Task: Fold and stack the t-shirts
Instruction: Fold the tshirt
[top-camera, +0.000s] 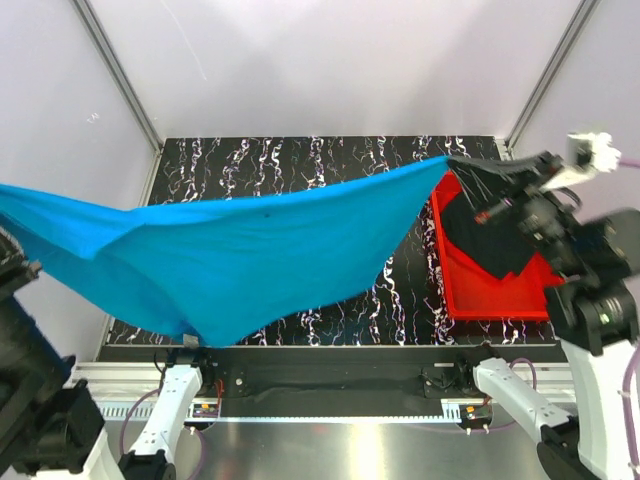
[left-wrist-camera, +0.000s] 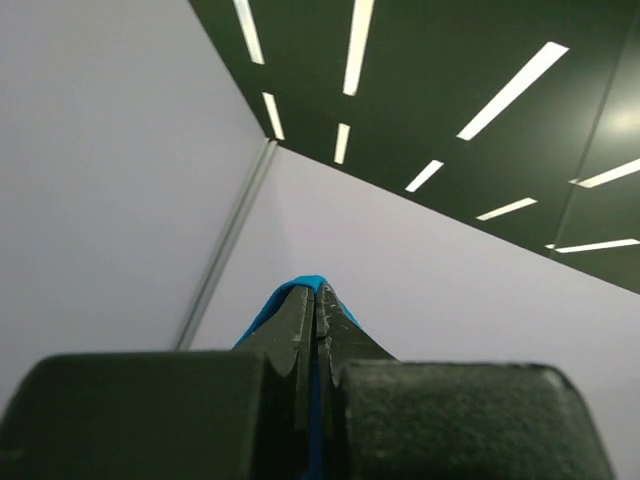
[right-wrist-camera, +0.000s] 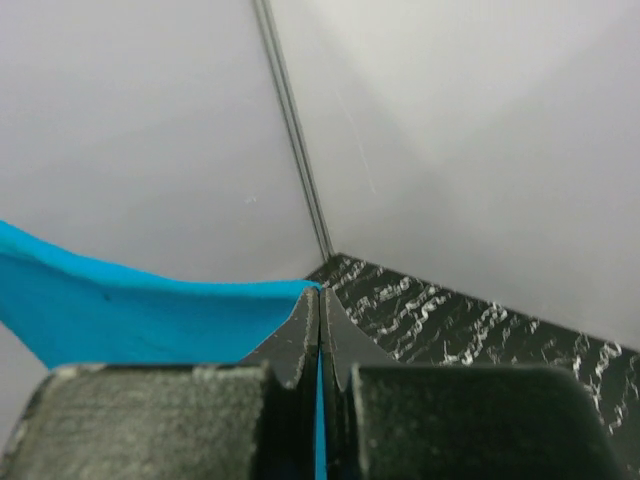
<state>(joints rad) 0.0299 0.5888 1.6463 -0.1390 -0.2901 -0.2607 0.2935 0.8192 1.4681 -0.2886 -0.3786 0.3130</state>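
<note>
The sky-blue t-shirt (top-camera: 250, 250) hangs stretched in the air above the black marbled table (top-camera: 300, 160), sagging in the middle. My right gripper (top-camera: 452, 160) is shut on its right corner, above the table's back right. In the right wrist view the blue cloth (right-wrist-camera: 150, 310) runs off to the left from the closed gripper (right-wrist-camera: 319, 295). My left gripper (left-wrist-camera: 318, 292) is raised and shut on the other end; blue cloth (left-wrist-camera: 262, 309) shows round its tips. In the top view that end runs off the left edge. The black t-shirt (top-camera: 490, 240) lies crumpled in the red tray (top-camera: 500, 300).
The red tray sits at the table's right side under the right arm (top-camera: 590, 290). Grey walls with metal posts (top-camera: 120, 80) close in the back and sides. The left arm's dark body (top-camera: 20, 370) fills the lower left corner.
</note>
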